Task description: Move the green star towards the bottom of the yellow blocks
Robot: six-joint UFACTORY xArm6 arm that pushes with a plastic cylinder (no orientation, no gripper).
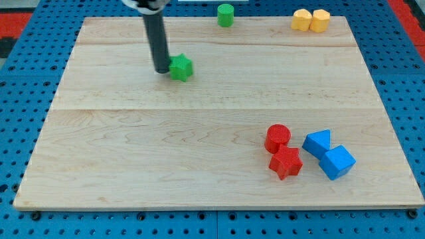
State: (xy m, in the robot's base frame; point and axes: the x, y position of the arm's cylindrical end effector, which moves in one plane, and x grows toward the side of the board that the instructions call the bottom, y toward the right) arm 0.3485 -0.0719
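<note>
Camera view: no brands, labels or writing readable anywhere. Dark rod comes down from the view's top edge, nearly upright, slight lean; my tip (163, 70) sits on the wooden board (133, 153), touching or just beside the left side of the green star (180, 68). No jaws on this rod, so it grasps nothing, just contact at the star's edge.

Green star is in the board's upper-left part, well apart from the two yellow blocks (310, 20), which sit touching each other at the view's top right near the board's edge; shapes roughly rounded or hexagonal, can't tell exactly. Green cylinder (226, 14) at top centre edge. Bottom right cluster: red cylinder (277, 138) just above red star (285, 162), touching or nearly; blue triangular block (318, 143) beside them, blue cube-like block (337, 162) touching it on the lower right. Board lies on a blue pegboard surface (26, 66)
</note>
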